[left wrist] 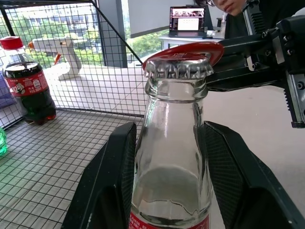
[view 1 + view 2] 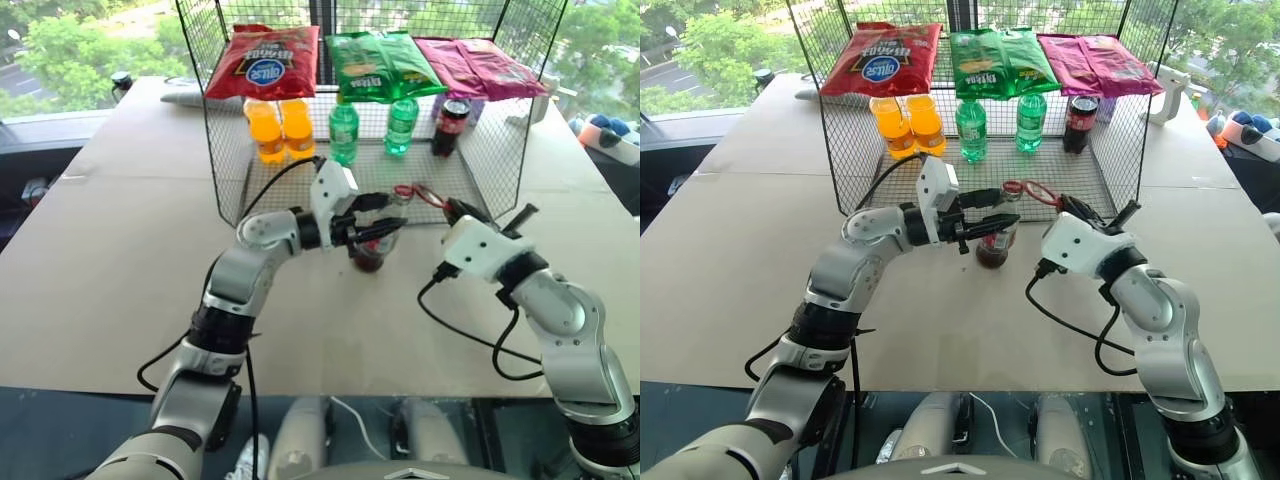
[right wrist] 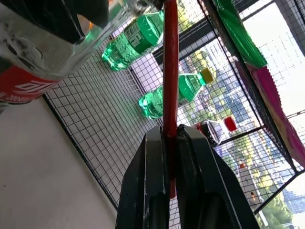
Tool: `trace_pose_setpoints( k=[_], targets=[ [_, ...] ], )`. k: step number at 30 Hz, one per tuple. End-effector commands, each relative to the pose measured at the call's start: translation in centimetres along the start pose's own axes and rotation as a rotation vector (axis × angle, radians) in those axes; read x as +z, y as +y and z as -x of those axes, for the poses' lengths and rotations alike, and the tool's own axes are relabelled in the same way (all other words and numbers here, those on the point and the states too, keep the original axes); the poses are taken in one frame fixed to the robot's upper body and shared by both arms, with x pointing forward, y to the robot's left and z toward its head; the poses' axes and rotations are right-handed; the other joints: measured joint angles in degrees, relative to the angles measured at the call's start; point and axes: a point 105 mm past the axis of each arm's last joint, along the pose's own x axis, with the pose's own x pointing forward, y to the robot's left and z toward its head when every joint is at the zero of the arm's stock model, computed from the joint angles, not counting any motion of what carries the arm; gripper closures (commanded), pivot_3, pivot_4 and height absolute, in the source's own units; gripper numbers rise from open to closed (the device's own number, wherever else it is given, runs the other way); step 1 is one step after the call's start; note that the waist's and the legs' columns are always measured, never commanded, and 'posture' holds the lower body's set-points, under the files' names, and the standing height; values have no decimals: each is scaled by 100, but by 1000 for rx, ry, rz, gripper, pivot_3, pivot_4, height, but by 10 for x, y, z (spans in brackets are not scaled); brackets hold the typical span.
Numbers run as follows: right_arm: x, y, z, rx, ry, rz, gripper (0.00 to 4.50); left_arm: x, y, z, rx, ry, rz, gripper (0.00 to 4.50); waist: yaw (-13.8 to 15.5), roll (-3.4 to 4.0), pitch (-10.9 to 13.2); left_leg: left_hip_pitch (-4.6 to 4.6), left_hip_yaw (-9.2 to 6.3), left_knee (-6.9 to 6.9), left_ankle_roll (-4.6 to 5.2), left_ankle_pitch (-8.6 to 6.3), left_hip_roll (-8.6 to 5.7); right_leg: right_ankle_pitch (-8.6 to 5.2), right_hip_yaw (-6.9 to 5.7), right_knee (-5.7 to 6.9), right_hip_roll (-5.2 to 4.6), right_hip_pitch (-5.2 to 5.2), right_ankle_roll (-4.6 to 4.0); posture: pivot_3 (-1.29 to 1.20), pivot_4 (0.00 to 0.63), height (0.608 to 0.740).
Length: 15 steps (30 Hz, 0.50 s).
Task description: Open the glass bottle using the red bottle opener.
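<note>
The glass bottle stands upright on the brown table, just in front of the wire display rack. The left gripper clamps the bottle's neck between its 2 black fingers, and the crimped metal cap sits on the mouth. The right gripper is closed on the handle of the red bottle opener, pinching it edge-on. The opener's ring head lies over the cap, touching its top. Inside the rack stand 2 orange bottles, 2 green plastic bottles and 1 dark soda bottle; 3 snack bags hang above them.
</note>
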Motion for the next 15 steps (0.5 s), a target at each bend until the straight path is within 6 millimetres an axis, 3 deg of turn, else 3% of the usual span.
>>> trace_pose_setpoints(
  k=[1,15],
  targets=[
    [4,-15,7,-67,-6,39,4500,-11,-4,1,-4,45,23,2433,0,0,0,0,0,0,0,0,0,0,1,0,0,0,1,0,150,740],
    [12,-6,10,-9,-78,211,4500,-11,-3,3,0,49,21,2433,-3,0,0,1,-4,0,0,0,0,-5,1,0,-1,0,8,0,150,740]
  ],
)
